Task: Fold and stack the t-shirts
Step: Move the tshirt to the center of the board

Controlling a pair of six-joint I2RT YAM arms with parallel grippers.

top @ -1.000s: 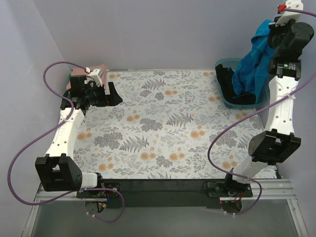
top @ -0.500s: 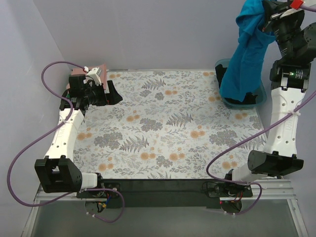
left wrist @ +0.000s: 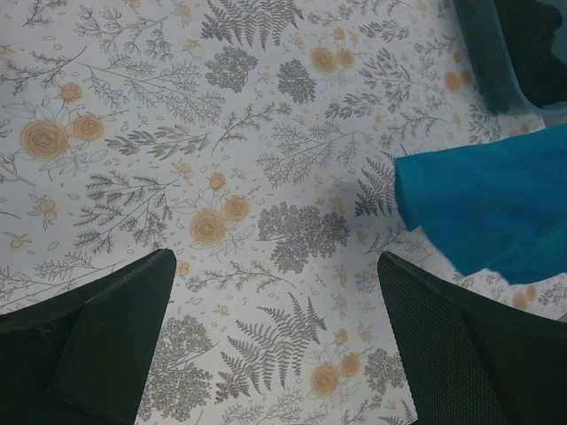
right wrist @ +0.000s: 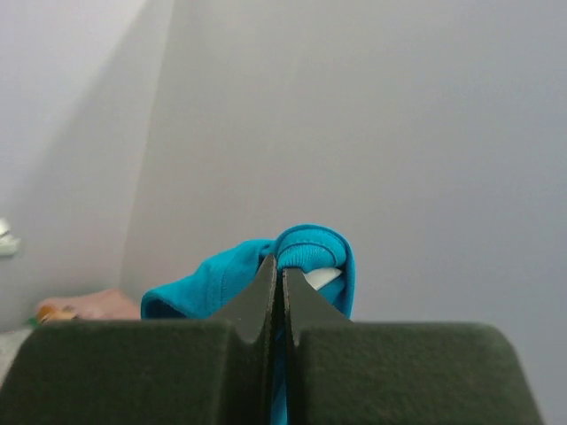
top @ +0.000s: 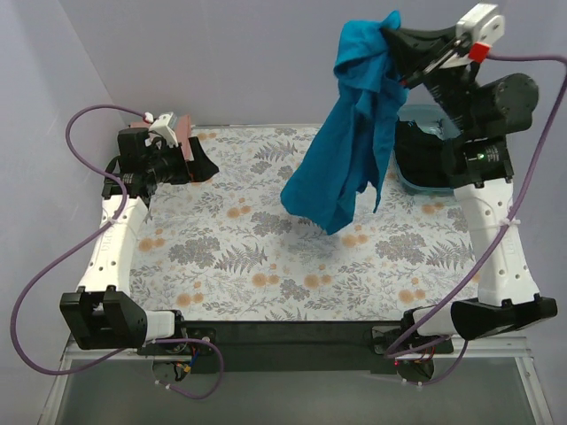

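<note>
Because your right hand (top: 392, 31) is clenched on only a small fold of the blue t-shirt (top: 350, 133) dangling bunched above the bench (top: 248, 257) at upper right, it may slip free or land crumpled.

Floral-covered table (top: 266, 248), blue tub (top: 409, 186) far right, pink t-shirt (top: 184, 131) far left

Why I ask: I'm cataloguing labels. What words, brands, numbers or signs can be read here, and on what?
None can be read.
The t-shirt shows plain teal; a white patch at its collar is too small to read.
The table cover bears only flowers and ferns.
</note>
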